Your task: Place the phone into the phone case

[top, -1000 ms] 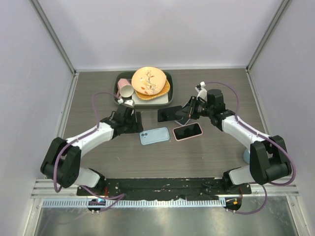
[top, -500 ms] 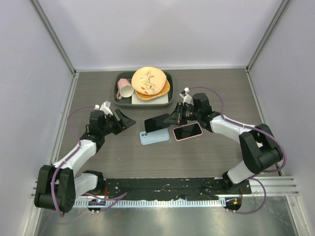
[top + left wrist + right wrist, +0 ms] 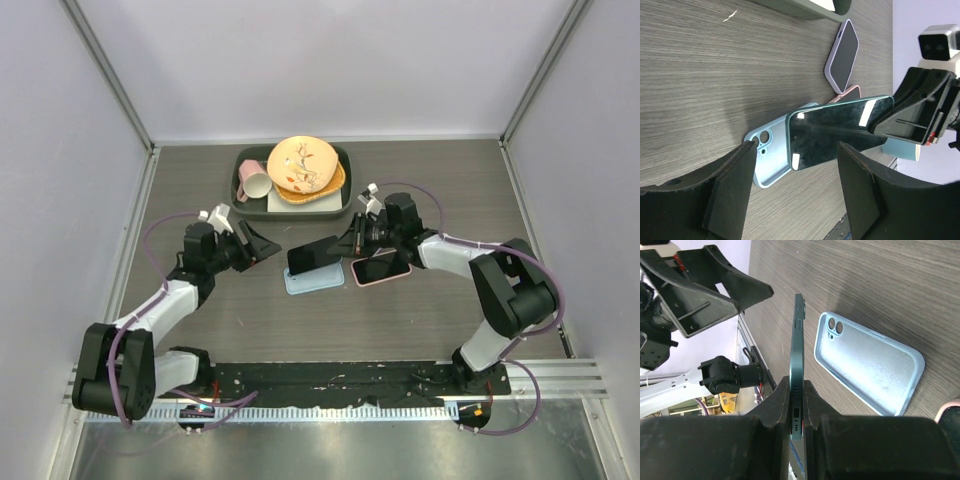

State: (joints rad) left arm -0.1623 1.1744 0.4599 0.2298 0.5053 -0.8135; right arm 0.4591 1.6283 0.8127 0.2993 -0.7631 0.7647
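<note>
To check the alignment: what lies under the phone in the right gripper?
The empty light blue case lies under the phone, on the table. From above, the phone covers its far edge.

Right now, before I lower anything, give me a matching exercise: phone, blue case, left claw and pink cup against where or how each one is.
1 phone
2 blue case
3 left claw
4 pink cup

A in the tray
B pinched in the right claw
C open, empty
D flat on the table, hollow side up

Pairs: 1-B, 2-D, 3-C, 4-A
</note>
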